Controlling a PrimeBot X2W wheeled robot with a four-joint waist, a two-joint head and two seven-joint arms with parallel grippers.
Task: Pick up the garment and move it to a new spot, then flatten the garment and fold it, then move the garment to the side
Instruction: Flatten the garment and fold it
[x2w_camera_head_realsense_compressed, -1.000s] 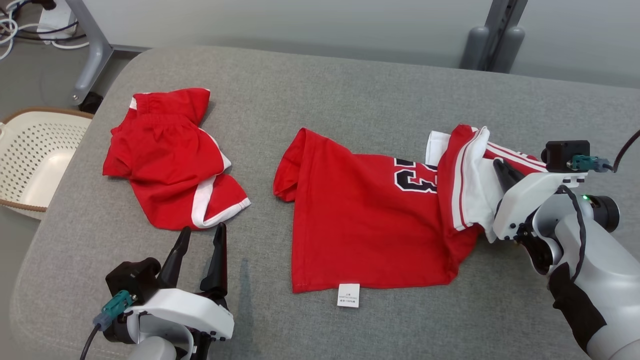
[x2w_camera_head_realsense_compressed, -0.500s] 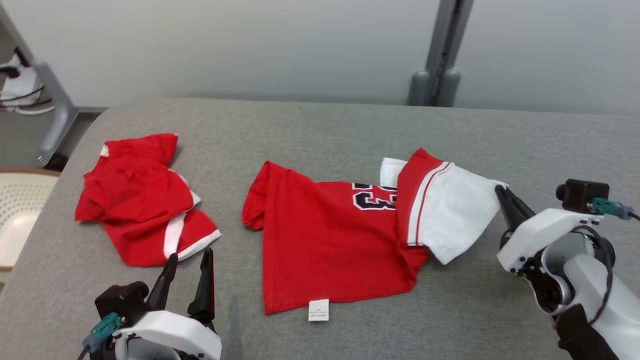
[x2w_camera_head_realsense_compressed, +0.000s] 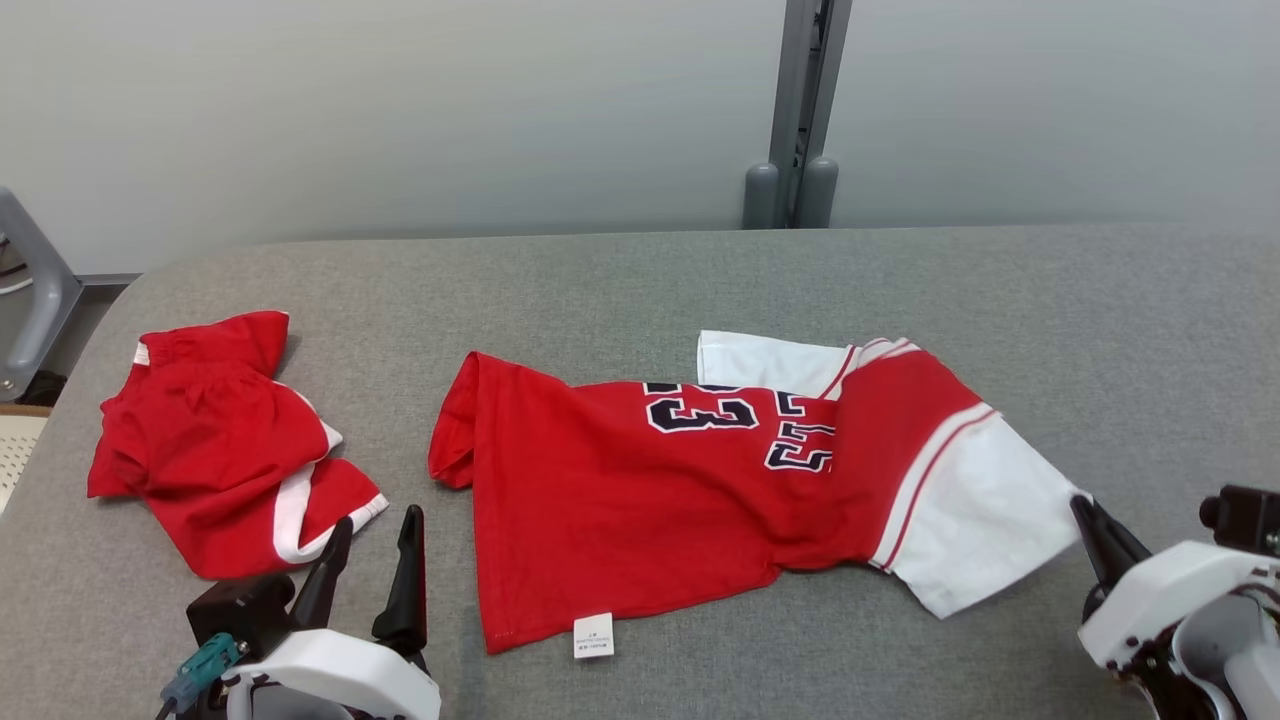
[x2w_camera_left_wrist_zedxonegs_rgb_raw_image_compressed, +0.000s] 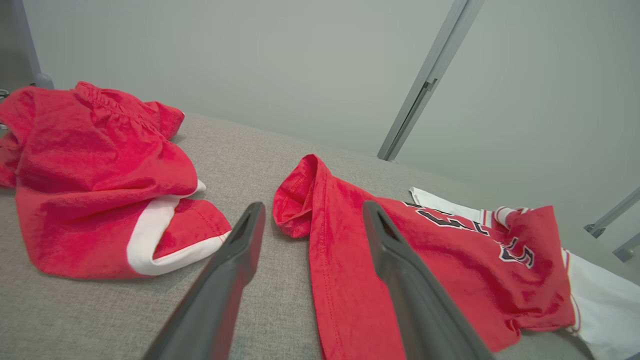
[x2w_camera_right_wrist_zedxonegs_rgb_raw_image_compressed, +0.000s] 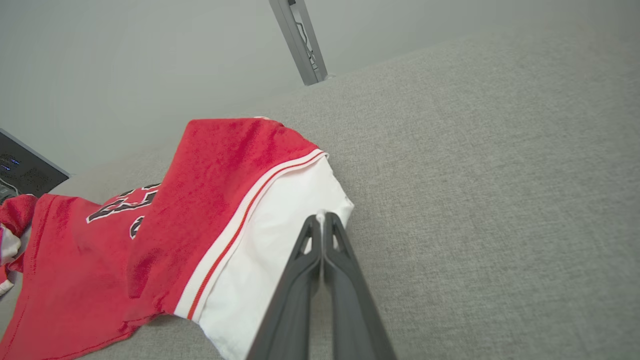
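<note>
We are looking down on a wide grey padded surface. A plain pale wall is standing behind it and a grey post is rising at the back. The red jersey is lying spread across the middle of the surface, with its dark numbers showing and its white label poking out at the near hem. Well apart to its left, a pair of red shorts is sitting crumpled. The left gripper is hovering just beside the shorts' near edge, fingers spread and nothing between them. Over on the right, the right gripper is meeting the corner of the jersey's white sleeve. The right wrist view is giving us the close look: the two fingers are pressed together, pinching the very edge of that white cloth, and a dark box with small lights is peeking in at far left. The left wrist view is offering the jersey's rolled edge, bunching up off the surface.
</note>
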